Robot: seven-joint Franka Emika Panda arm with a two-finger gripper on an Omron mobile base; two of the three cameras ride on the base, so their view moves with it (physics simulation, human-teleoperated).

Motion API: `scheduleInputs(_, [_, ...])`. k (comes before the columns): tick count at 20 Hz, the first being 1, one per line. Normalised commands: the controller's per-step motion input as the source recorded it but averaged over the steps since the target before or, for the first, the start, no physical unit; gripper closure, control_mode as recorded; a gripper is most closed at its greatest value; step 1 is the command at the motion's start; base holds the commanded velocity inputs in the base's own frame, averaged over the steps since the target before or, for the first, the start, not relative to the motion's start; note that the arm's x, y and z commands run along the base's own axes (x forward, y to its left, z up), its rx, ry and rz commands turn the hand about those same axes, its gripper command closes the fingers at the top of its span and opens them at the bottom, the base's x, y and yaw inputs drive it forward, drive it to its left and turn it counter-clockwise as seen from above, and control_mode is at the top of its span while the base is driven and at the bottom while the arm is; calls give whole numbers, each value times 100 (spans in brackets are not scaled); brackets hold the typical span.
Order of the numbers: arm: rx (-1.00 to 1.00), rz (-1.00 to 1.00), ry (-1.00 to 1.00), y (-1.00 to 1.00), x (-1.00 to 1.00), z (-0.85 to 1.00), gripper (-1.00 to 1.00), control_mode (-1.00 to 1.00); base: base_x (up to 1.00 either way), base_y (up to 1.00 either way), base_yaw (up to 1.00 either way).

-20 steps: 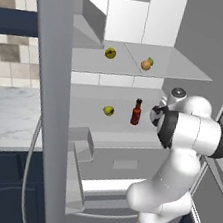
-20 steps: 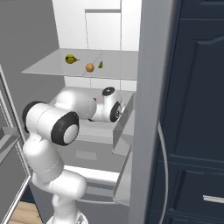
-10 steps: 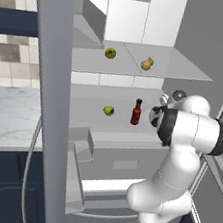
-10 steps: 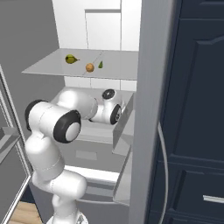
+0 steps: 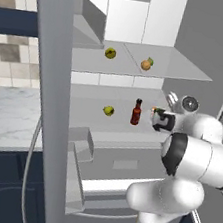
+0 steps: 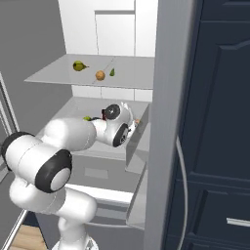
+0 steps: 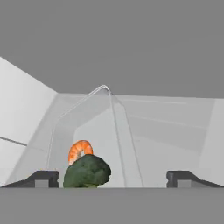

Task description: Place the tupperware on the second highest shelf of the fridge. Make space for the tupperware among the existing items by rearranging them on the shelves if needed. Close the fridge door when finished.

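Reaching deep into the open fridge (image 5: 206,31), the gripper (image 7: 113,178) shows its two dark fingertips spread wide apart in the hand view, one at each bottom corner, and between them lies the tupperware (image 7: 87,131), its translucent walls running away from the camera with the green broccoli and orange shrimp inside at the near left; whether the fingers press its sides or merely flank it cannot be told. In the left base view the hand sits at the right end of the second highest shelf (image 5: 94,106), a speck of orange visible just at its tip. On that same shelf the slim dark red bottle (image 5: 136,112) stands upright just left of the hand, and a yellow-green fruit (image 5: 108,111) lies a little further left. On the shelf above rest another yellow-green fruit (image 5: 110,53) and, to its right, the orange fruit (image 5: 146,64) and a small green item. The grey fridge door (image 5: 49,99) stands open at the left.
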Motion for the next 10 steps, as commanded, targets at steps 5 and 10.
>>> scheduleInputs(5, [-13, 18, 1, 47, -88, 62, -100, -100, 0, 0, 0])
scheduleInputs(10, [-16, 30, 9, 65, -97, 29, -100, -100, 0, 0, 0])
